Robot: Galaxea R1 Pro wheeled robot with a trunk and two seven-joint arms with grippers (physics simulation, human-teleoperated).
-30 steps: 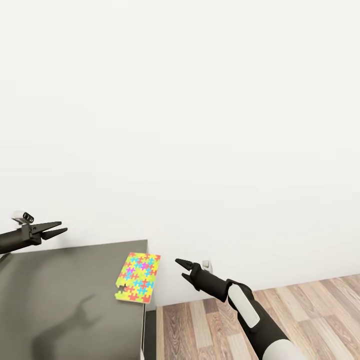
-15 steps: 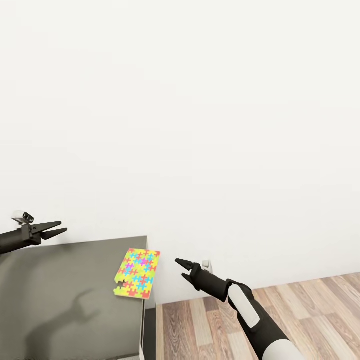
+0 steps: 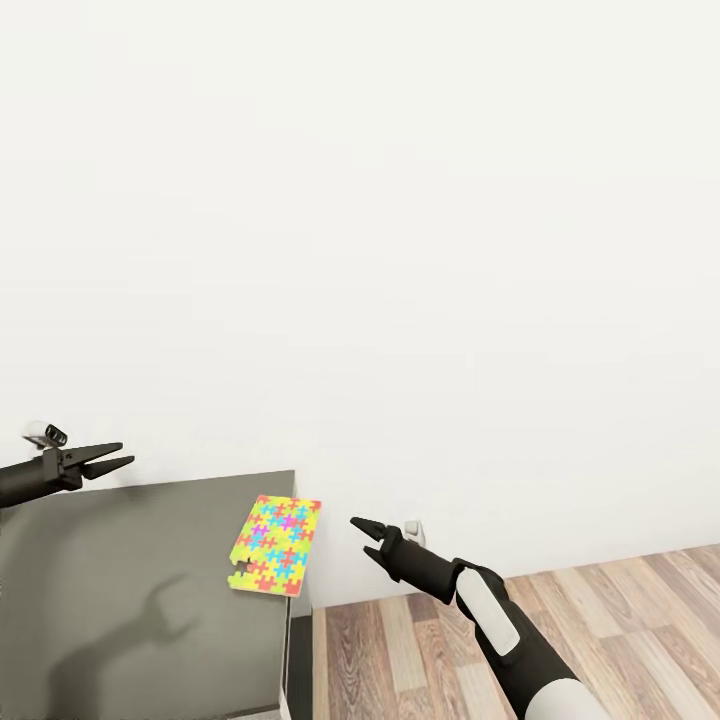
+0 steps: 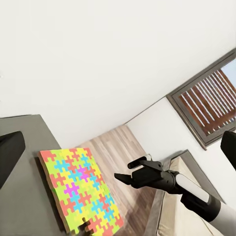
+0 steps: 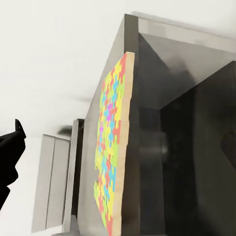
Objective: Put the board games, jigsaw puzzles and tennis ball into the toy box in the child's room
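Both jaws stand wide open and hold nothing: the left gripper [image 3: 118, 456] hovers at the head view's left edge, the right gripper [image 3: 362, 532] at lower centre. Since a second ago the jigsaw puzzle [image 3: 276, 546], overhanging the dark grey cabinet [image 3: 120, 590], has drifted slightly up-frame with the cabinet, suggesting the robot is backing off. The left wrist view adds a slatted window [image 4: 210, 102]

One jigsaw puzzle [image 3: 276, 546] is lying on one dark grey cabinet [image 3: 120, 590], and two grippers, left [image 3: 108, 461] and right [image 3: 366, 534], are showing.
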